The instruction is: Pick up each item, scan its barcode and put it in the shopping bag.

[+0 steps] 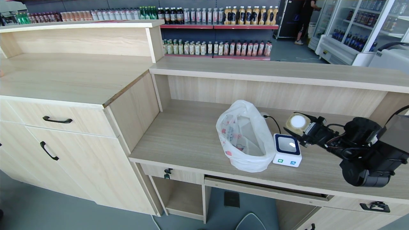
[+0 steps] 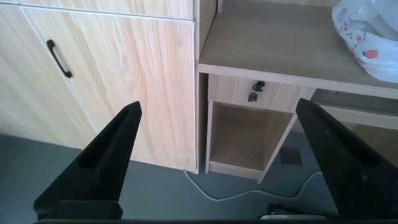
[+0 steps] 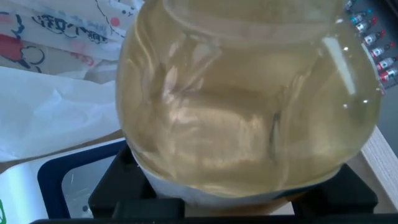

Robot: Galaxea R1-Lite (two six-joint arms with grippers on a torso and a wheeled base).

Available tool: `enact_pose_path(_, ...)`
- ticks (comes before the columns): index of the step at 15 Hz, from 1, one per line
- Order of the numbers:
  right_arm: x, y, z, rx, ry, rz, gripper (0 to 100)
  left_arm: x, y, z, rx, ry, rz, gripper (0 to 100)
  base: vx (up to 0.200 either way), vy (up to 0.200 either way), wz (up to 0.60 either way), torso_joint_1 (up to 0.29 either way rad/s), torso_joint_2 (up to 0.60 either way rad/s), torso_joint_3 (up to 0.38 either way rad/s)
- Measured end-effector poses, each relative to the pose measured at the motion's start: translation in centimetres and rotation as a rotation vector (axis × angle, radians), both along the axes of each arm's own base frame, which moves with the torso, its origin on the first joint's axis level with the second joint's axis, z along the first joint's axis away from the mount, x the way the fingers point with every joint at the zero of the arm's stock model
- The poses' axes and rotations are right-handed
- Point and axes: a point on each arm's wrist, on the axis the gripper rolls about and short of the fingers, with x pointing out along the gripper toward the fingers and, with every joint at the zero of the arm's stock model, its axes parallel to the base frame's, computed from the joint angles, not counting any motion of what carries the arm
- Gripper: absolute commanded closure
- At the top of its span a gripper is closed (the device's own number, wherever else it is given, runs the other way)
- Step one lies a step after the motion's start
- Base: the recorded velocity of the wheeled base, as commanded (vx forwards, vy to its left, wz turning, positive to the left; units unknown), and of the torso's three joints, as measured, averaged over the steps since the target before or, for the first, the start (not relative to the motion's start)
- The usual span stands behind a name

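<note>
My right gripper (image 1: 309,130) is shut on a clear jar of yellowish liquid (image 1: 297,123) with a white lid, held just right of and slightly behind the white scanner box (image 1: 287,150). In the right wrist view the jar (image 3: 249,106) hangs to the right of the scanner's dark window (image 3: 62,186). The white plastic shopping bag (image 1: 244,135) stands open on the lower counter, touching the scanner's left side. My left gripper (image 2: 217,162) is open with nothing in it, low in front of the counter, above the grey floor and looking at the cabinet front.
The lower wooden counter (image 1: 185,134) has free room left of the bag. A raised ledge (image 1: 274,72) runs behind it and a taller cabinet (image 1: 64,83) stands to the left. A black cable (image 1: 274,121) runs behind the scanner. A pull-out tray (image 1: 265,188) sits under the counter edge.
</note>
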Motion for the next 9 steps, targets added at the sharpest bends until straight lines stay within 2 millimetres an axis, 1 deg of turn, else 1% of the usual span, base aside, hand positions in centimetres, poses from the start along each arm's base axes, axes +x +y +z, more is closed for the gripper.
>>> enact_pose_path(4, 1.1, 1.5, -0.1, 0.011, -0.014, 0.041, 100, 0.0, 0.0, 0.0, 0.0, 0.0, 0.0, 0, 0.0, 0.0, 0.0, 0.0, 0.0, 0.0)
enact_pose_path(9, 1.5, 1.7, -1.1, 0.009, 0.002, 0.046, 100, 0.0, 0.0, 0.0, 0.0, 0.0, 0.001, 0, 0.0, 0.0, 0.0, 0.0, 0.0, 0.0)
